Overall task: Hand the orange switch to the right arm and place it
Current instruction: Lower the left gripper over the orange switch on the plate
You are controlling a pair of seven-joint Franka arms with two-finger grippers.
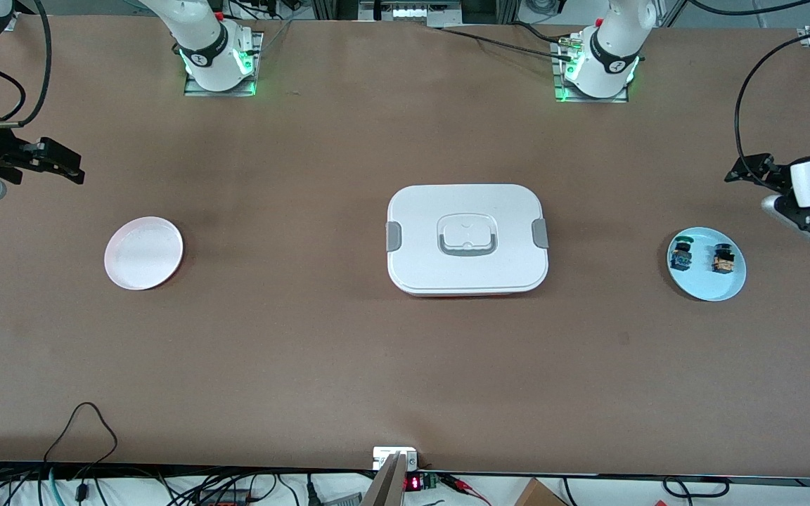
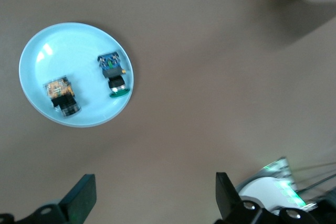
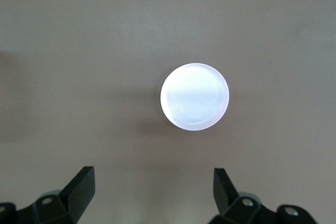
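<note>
The orange switch (image 1: 723, 258), a tiny black body with amber parts, lies on a light blue plate (image 1: 706, 284) toward the left arm's end of the table. It also shows in the left wrist view (image 2: 62, 96), on the plate (image 2: 68, 45). My left gripper (image 1: 753, 174) (image 2: 152, 198) is open and empty, up in the air beside the plate and apart from it. My right gripper (image 1: 60, 165) (image 3: 153, 192) is open and empty, in the air near a pale pink plate (image 1: 143, 253) (image 3: 195, 96) at the right arm's end.
A green-capped, blue-bodied switch (image 1: 680, 254) (image 2: 114, 74) lies on the same blue plate beside the orange one. A closed white lunch box (image 1: 467, 239) with grey clips sits mid-table. Cables hang along the table edge nearest the front camera.
</note>
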